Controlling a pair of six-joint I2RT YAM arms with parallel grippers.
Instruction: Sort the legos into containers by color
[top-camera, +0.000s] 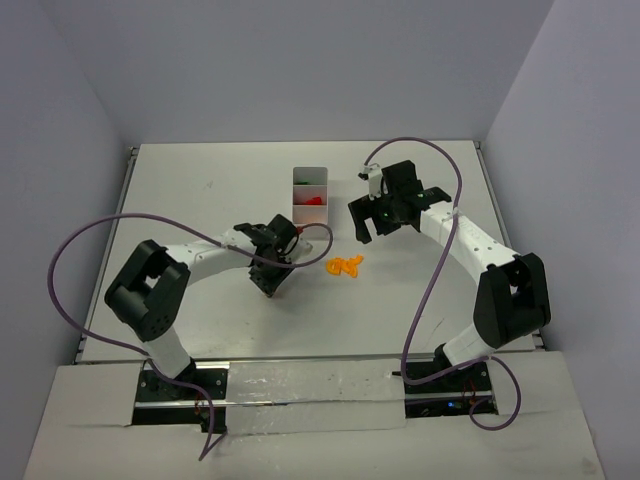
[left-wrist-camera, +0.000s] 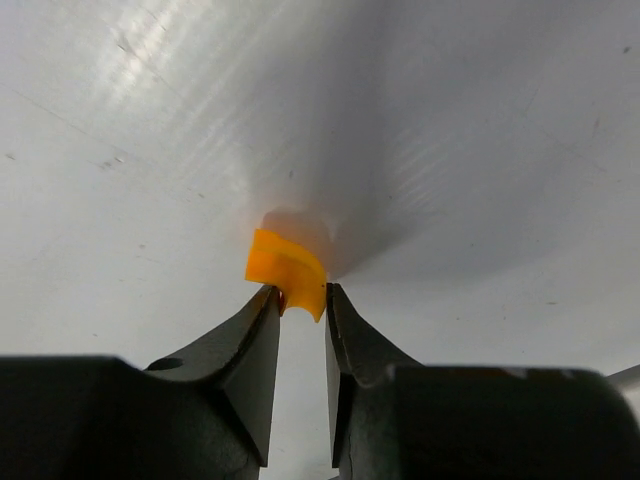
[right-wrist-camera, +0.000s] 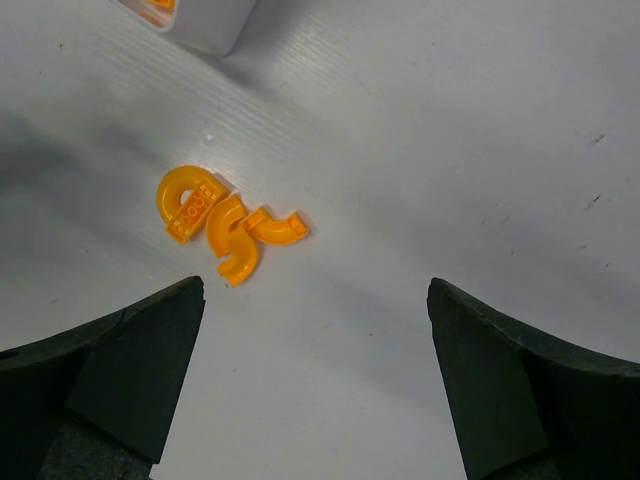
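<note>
My left gripper (left-wrist-camera: 303, 295) is shut on a small curved orange lego (left-wrist-camera: 288, 268), pinched at the fingertips just over the white table. In the top view the left gripper (top-camera: 272, 287) points down, left of a cluster of orange legos (top-camera: 346, 266). My right gripper (right-wrist-camera: 315, 290) is open and empty, hovering with the same curved and studded orange pieces (right-wrist-camera: 225, 225) ahead to its left. The white tray (top-camera: 326, 190) holds green bits in its far compartment and red legos (top-camera: 313, 202) in the middle one. Its near corner (right-wrist-camera: 205, 25) shows an orange piece inside.
The left arm's wrist (top-camera: 278, 238) sits beside the tray's near end. The right gripper (top-camera: 375, 228) hangs right of the tray. Grey walls enclose the table on three sides. Purple cables loop beside both arms.
</note>
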